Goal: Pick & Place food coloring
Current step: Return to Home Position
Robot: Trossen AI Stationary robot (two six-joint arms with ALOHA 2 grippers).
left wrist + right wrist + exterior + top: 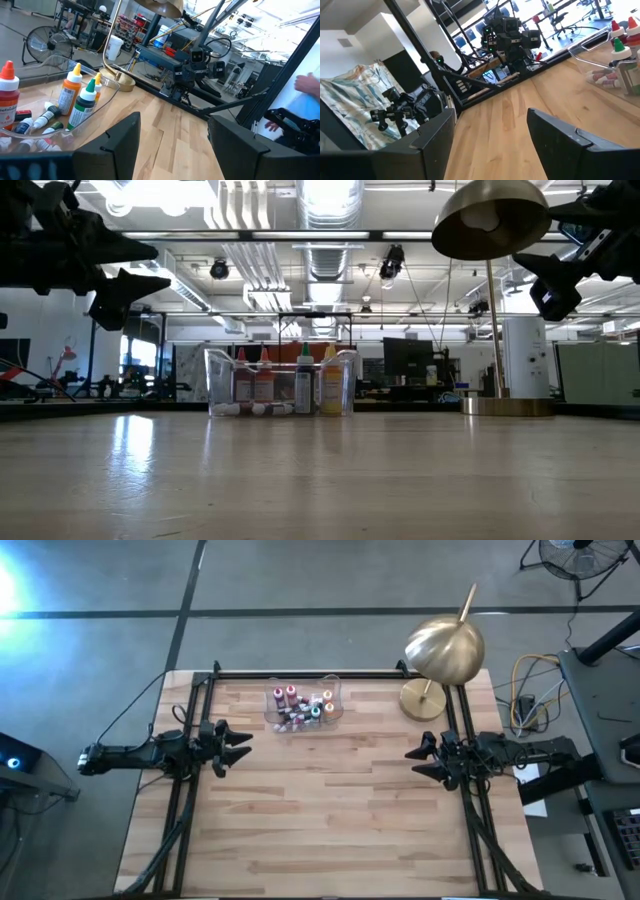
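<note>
Several small food coloring bottles (300, 706), red, orange and green with white or coloured caps, sit in a clear plastic tray (337, 700) near the table's far edge. Some stand upright (81, 103), some lie on the tray's floor (35, 125). My left gripper (240, 745) hangs open at the table's left edge, pointing level toward the right, with nothing between its fingers. My right gripper (418, 760) hangs open at the right edge, pointing level toward the left, also with nothing in it. Both are above the table and well clear of the tray.
A brass desk lamp (440, 655) stands at the table's far right corner, its round base (423, 700) on the wood. A black frame (300, 673) runs along the far, left and right edges. The bare wooden tabletop (330, 810) stretches between the arms.
</note>
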